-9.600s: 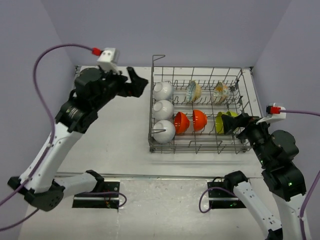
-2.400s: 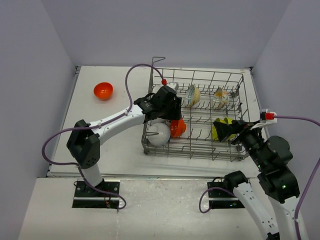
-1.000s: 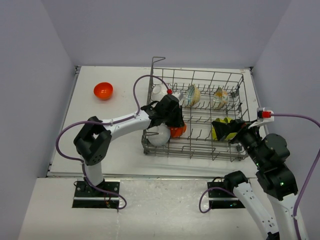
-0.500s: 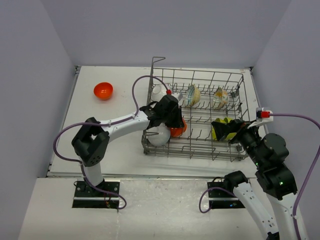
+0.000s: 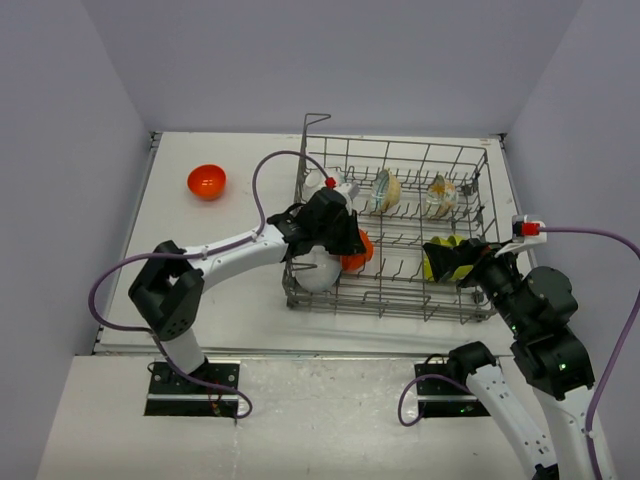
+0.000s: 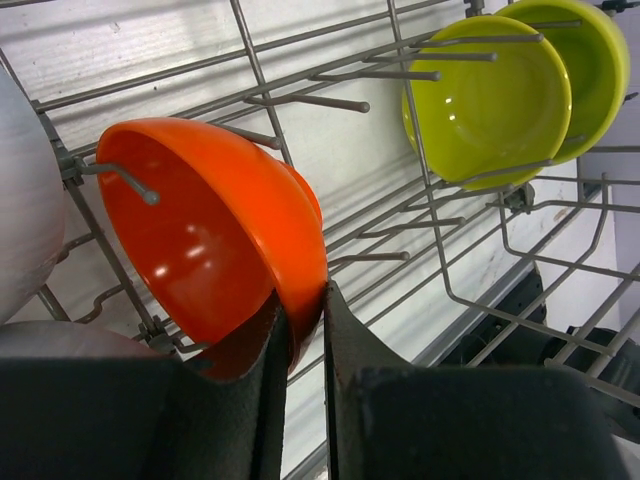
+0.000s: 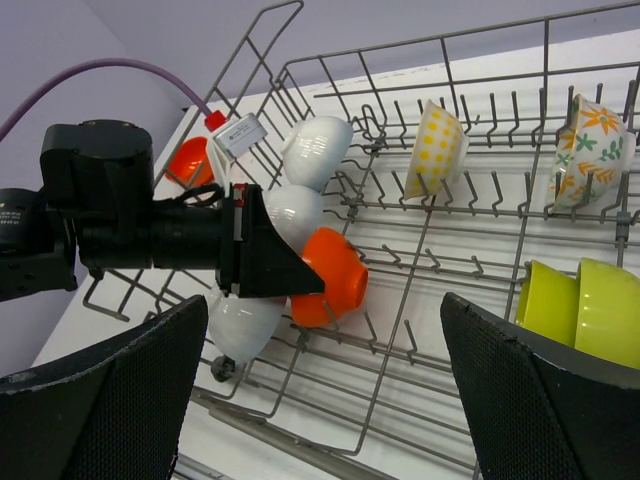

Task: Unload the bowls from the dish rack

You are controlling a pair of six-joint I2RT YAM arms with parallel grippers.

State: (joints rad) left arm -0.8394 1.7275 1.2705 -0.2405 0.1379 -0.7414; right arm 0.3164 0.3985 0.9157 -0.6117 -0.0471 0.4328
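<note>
Orange-red bowl (image 6: pixel 210 240) nipped by the rim in the L jaws: fingers (image 6: pixel 255 370) almost pressed together, one inside the rim, one outside. Bowl on edge among the tines, a tine crossing its hollow, hollow turned twd a white bowl (image 6: pixel 20 200) just beside it. Seen from above at the near-left end of the dish rack (image 5: pixel 390 306), w/ a white bowl (image 5: pixel 312 270) next to it on the near-left side. Can't tell whether lifted clear of the wires or resting on them.

Further right, same row: two lime-green bowls (image 6: pixel 485 100) (image 6: pixel 590 70) on edge, nested close, well apart from the orange one. Left column of rack: three white bowls (image 7: pixel 318 150) (image 7: pixel 290 212) (image 7: pixel 245 315) in a line, far to near. Back row: yellow-checked cream bowl (image 7: pixel 437 148) and leaf-patterned cream bowl (image 7: pixel 592 140), both upright btwn tines, apart from each other.

R jaws spread wide, nothing btwn them, hanging over the near-right corner of the rack near the green pair (image 5: pixel 440 260).

Outside the rack: second orange-red bowl (image 5: pixel 207 181) mouth-up on the surface (image 5: pixel 230 290), far left, well apart from the rack. Tall corner post (image 5: pixel 312 120) at rack's far-left corner.
</note>
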